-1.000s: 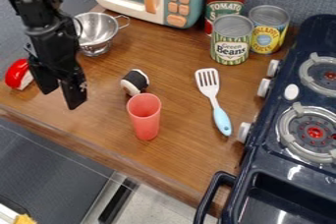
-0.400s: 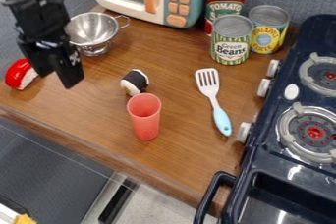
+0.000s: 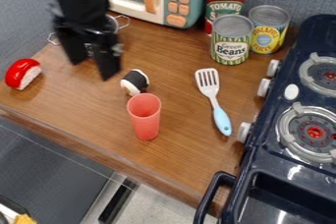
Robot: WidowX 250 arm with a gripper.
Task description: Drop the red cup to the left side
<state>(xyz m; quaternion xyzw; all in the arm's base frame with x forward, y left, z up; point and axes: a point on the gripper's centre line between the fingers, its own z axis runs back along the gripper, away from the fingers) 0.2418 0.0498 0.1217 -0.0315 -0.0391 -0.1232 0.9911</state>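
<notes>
Shifted toward the right and the rear of the worktop since the earlier frame, the claw hangs between a red-and-white toy piece and a black-and-white roll, its two fingers apart and nothing held between them. The red cup, the task's object, stands upright with its mouth up near the worktop's front edge, just in front of the roll; whether the two touch cannot be told. Standing free of any support, it offers its sides to a grasp, though its tall, narrow form could make it tip if nudged. The stretch of worktop between cup and toy piece appears the likely spot for the drop.

The black arm descends from the top edge at upper left, in front of the metal colander, most of which it hides, its fingers pointing down. With the cup not yet gripped, the approach appears to be the step in hand; the next move likely calls for travel forward and right, clearing the roll.
</notes>
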